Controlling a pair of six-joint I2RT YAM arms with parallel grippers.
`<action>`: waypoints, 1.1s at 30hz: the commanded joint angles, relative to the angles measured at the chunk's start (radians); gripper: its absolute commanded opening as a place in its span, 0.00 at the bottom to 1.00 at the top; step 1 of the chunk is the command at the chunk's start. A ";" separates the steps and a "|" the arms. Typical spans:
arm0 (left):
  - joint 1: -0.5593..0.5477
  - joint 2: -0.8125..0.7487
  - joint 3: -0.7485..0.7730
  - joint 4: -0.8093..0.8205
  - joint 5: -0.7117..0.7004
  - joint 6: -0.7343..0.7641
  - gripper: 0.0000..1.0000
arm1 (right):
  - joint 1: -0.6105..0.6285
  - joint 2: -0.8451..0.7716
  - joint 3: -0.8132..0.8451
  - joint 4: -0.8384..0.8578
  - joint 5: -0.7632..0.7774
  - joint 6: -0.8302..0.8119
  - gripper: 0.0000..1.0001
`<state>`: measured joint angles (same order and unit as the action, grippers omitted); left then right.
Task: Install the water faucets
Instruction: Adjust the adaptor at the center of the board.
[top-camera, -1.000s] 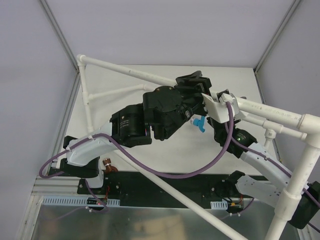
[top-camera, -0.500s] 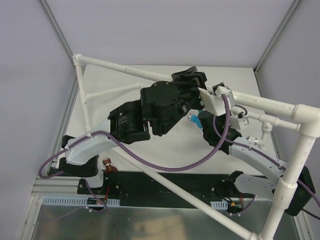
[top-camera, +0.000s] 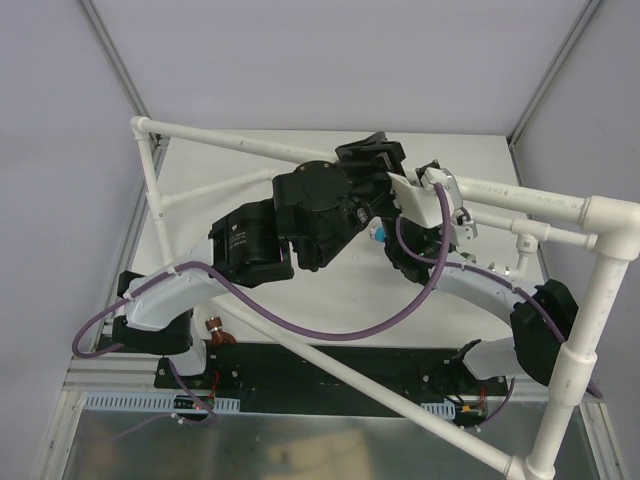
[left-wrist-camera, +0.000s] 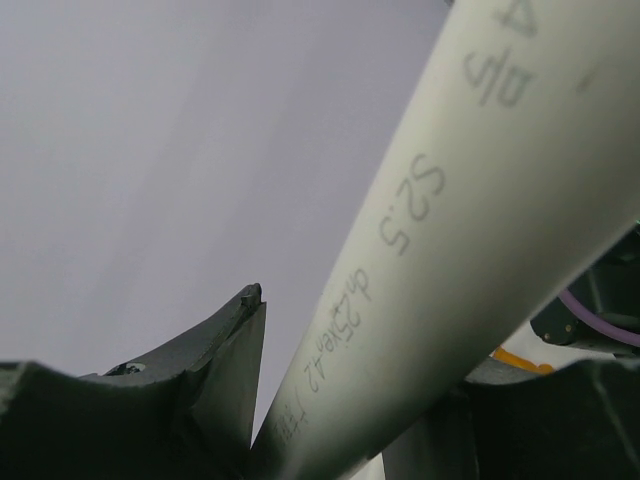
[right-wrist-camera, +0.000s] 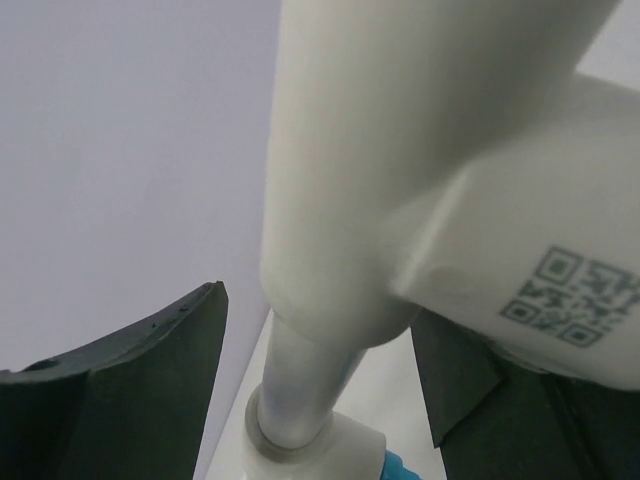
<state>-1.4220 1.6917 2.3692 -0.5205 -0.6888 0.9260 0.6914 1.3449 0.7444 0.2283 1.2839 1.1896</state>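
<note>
The white PVC pipe frame (top-camera: 250, 146) is lifted off the table and tilted. My left gripper (top-camera: 383, 160) is shut on one of its pipes, which fills the left wrist view (left-wrist-camera: 440, 230) between the two fingers (left-wrist-camera: 225, 375). My right gripper (top-camera: 432, 190) is closed round a pipe and fitting (right-wrist-camera: 350, 250) just right of the left one. The blue faucet (top-camera: 379, 236) hangs under the grippers on a white elbow; its blue edge shows low in the right wrist view (right-wrist-camera: 400, 468). The brown faucet (top-camera: 213, 327) lies by the left arm's base. The orange faucet's edge shows low in the left wrist view; the green faucet is out of view.
The frame's long diagonal pipe (top-camera: 380, 395) crosses over the arm bases. Its thick upright with elbow joints (top-camera: 585, 330) stands at the right, close to the right arm. Purple cables (top-camera: 300, 335) loop between the arms. Grey enclosure walls stand on the left, right and back.
The pipe frame has shifted a little to the left. The right arm's elbow has folded in, and the blue faucet has moved left with the frame.
</note>
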 joint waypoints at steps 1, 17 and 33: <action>-0.028 -0.153 0.048 0.240 0.017 -0.248 0.00 | -0.049 0.060 0.101 0.066 0.063 -0.019 0.79; -0.003 -0.257 0.015 0.247 0.011 -0.242 0.00 | -0.102 0.034 0.081 0.380 0.063 -0.019 0.79; 0.014 -0.398 -0.028 0.332 -0.037 -0.159 0.00 | -0.101 -0.098 0.570 -0.420 0.063 -0.019 0.79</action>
<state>-1.4185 1.4803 2.3146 -0.4492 -0.6067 0.9451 0.6456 1.3022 1.1538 0.0734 1.2617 1.2163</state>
